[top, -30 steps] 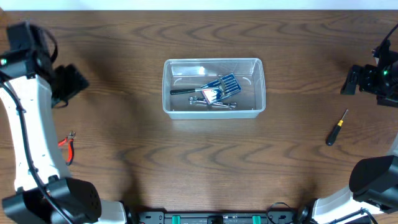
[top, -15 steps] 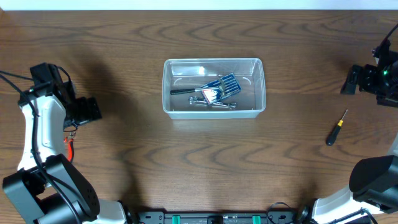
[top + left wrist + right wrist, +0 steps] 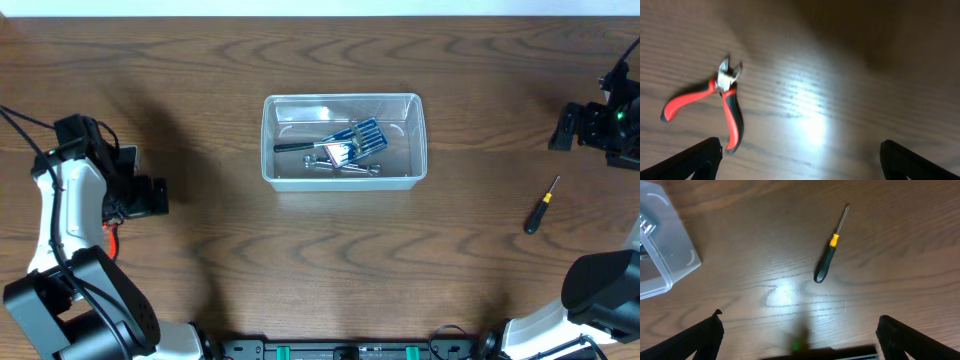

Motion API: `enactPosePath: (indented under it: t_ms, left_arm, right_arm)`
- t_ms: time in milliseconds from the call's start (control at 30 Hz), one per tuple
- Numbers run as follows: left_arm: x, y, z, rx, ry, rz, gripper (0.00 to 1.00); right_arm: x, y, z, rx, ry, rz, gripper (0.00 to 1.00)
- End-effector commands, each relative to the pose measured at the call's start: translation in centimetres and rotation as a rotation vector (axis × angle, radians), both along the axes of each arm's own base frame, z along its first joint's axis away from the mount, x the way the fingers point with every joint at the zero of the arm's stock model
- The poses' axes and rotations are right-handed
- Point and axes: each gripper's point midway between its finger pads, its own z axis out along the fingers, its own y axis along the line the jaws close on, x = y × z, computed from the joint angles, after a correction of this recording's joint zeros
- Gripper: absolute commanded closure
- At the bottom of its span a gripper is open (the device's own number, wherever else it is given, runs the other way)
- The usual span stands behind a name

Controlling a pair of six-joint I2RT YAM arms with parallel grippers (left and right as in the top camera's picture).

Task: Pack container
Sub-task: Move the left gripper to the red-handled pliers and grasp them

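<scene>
I see the container point(image 3: 343, 98) around the middle of the table point(image 3: 320, 270), a bit toward the far edge, with a blue screwdriver case point(image 3: 360, 136) and loose metal tools point(image 3: 342, 166) inside. My left gripper point(image 3: 800, 160) is spread wide with nothing between its fingers, hovering over the table with the red-and-black cutters point(image 3: 722, 107) lying flat, at the left in the wrist view and untouched. My right gripper point(image 3: 800, 337) is also wide apart and empty at the far right, with the black-and-yellow screwdriver point(image 3: 827, 255) lying near it, well apart from the container.
</scene>
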Motion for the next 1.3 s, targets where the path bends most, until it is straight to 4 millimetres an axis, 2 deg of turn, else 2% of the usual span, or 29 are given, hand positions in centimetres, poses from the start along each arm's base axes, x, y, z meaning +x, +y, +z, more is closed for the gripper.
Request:
enactPosePath:
  t_ms: [0,133,300,633,1000,1267]
  left_arm:
    - [-1.3,0.8,-0.4,-0.02,0.023,0.004,0.01]
    - [-2.3,2.4,-0.5,-0.025,0.02,0.066,0.02]
    - [-2.2,3.2,-0.6,-0.032,-0.008,0.081,0.01]
    - [-3.4,3.0,-3.9,-0.028,-0.009,0.062,0.02]
    - [-2.5,3.9,-4.6,-0.004,-0.045,0.056,0.01]
    - [-2.7,3.5,-6.8,-0.052,-0.002,0.058,0.02]
  right_arm:
    - [0.2,0.4,0.0,0.005,-0.005,0.021,0.01]
    - [0.3,0.4,0.0,0.003,-0.01,0.021,0.01]
    - [0.4,0.3,0.0,0.002,-0.013,0.021,0.01]
    - [0.2,0.4,0.0,0.004,-0.007,0.02,0.01]
    - [0.2,0.4,0.0,0.006,-0.005,0.005,0.01]
    - [0.1,0.4,0.0,0.011,-0.001,-0.025,0.01]
